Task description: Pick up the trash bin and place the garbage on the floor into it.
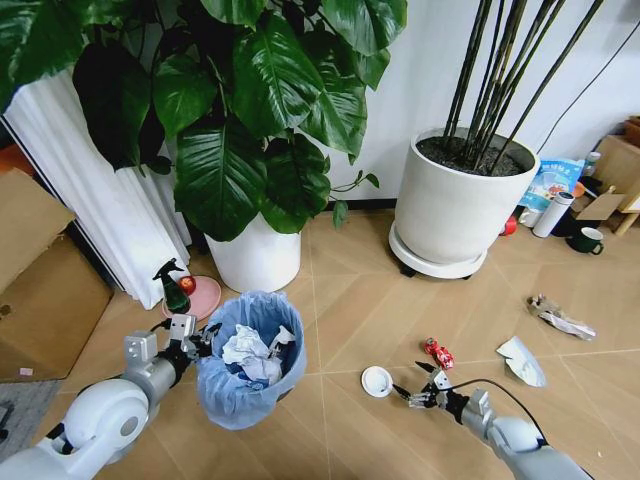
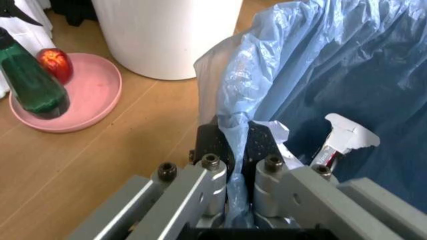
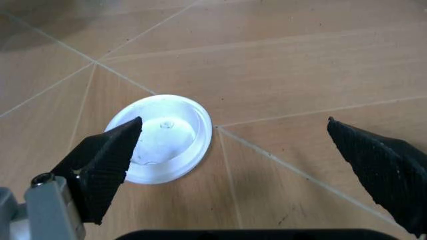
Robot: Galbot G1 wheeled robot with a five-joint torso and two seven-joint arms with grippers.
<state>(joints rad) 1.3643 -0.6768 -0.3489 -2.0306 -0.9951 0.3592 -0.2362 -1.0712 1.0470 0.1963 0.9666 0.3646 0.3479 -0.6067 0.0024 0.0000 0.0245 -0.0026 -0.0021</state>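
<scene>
Two grippers are at work in front of you: your left gripper (image 2: pixel 239 150) has its fingers clenched on the rim and blue liner of the trash bin (image 1: pixel 250 360), which stands upright on the floor (image 1: pixel 350 300) with its mouth facing up, crumpled white paper (image 1: pixel 243 345) already inside. Your right gripper (image 1: pixel 415 385) hangs low with its fingers spread wide, just beside the white round disc (image 1: pixel 377 381), which lies flat. The red crushed wrapper (image 1: pixel 438 354) lies just behind that gripper. Farther right lie a white paper scrap (image 1: pixel 522 361) and a silvery wrapper (image 1: pixel 561 317), with bare floor around them. A white plant pot (image 1: pixel 255 255) and a pink saucer (image 2: pixel 93 95) stand close behind the bin. You can read no writing anywhere
</scene>
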